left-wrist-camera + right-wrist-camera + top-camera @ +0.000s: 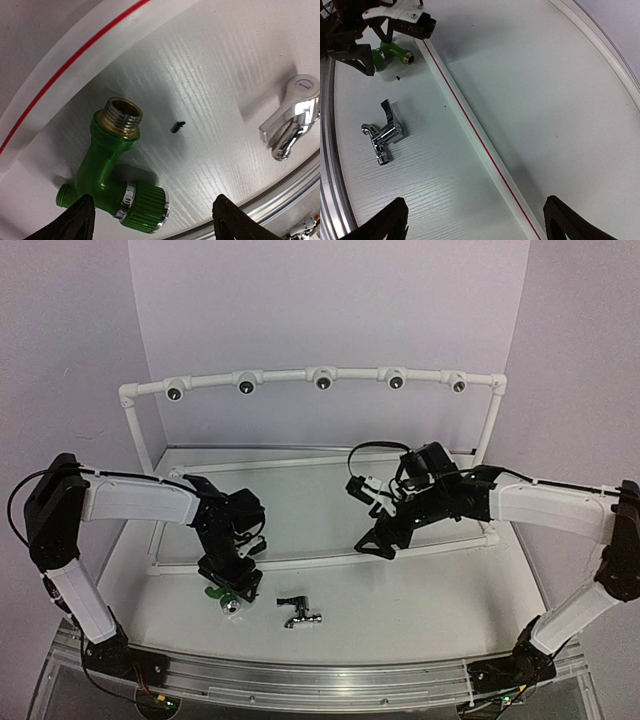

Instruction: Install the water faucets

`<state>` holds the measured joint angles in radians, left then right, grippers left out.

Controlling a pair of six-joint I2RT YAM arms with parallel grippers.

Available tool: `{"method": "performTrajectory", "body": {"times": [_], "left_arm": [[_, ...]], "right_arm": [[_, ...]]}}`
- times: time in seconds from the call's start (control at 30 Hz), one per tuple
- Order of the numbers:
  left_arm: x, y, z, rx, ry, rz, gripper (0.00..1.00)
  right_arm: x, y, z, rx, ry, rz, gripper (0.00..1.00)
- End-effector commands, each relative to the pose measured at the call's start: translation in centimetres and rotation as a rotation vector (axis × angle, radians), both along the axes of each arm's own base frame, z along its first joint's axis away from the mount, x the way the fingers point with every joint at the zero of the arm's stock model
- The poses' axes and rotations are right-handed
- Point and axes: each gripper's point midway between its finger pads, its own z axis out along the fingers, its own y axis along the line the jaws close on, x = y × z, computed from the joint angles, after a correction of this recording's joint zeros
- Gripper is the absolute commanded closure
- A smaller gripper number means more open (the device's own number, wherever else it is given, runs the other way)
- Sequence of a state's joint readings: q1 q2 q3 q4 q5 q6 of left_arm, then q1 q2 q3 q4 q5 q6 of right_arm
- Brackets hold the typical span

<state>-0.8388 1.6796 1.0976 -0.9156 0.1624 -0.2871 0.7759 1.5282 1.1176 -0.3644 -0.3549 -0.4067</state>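
Table (400,600) open mid-frame, crossed by red-striped rail (470,130). left gripper (160,222): jaws spread, straddling green faucet (102,170) at lower left, probably not touching. right gripper (472,225): jaws spread, nothing between. chrome faucet (299,613) lower centre, near front edge.

The green faucet (100,165) is made of glossy plastic, its thread brass-coloured. The chrome faucet (292,112) is polished metal; the white table (215,65) is finely grained.

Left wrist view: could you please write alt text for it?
A green plastic faucet with a brass threaded end lies on the white table, between the tips of the open left gripper. A chrome faucet lies apart at the right edge, and a white pipe with a red line crosses the upper left.
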Motion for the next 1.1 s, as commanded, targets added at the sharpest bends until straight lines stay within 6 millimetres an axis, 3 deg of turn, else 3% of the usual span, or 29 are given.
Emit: {"method": "performTrajectory", "body": {"times": [0.0, 0.27, 0.57, 0.77, 0.87, 0.93, 1.0, 1.07], "left_arm": [[1.4, -0.5, 1.5, 0.021, -0.053, -0.086, 0.22], [2.4, -1.0, -0.8, 0.064, -0.047, -0.176, 0.39], [3.4, -0.3, -3.1, 0.149, -0.057, -0.237, 0.46], [3.8, -0.5, -4.0, 0.164, -0.058, -0.256, 0.59], [4.4, -1.3, -3.4, 0.143, -0.082, -0.257, 0.73], [4.7, -2.1, -2.3, 0.116, -0.109, -0.250, 0.87], [5.3, -3.1, -0.3, 0.067, -0.149, -0.223, 0.99], [6.0, -4.2, 2.3, 0.001, -0.198, -0.193, 1.00]], "right_arm": [[-1.2, -1.1, 2.5, 0.078, 0.016, -0.005, 0.06], [-1.9, -1.6, 4.7, 0.135, 0.015, -0.002, 0.02], [-2.1, -1.8, 4.6, 0.127, 0.027, 0.008, 0.02], [-2.2, -1.9, 4.8, 0.128, 0.022, 0.006, 0.02], [-2.0, -2.0, 4.8, 0.124, 0.020, -0.005, 0.02], [-1.7, -2.0, 5.2, 0.130, 0.018, -0.025, 0.02], [-1.3, -2.0, 6.0, 0.143, 0.009, -0.049, 0.02], [-0.9, -1.9, 7.2, 0.163, -0.007, -0.068, 0.02]]}}
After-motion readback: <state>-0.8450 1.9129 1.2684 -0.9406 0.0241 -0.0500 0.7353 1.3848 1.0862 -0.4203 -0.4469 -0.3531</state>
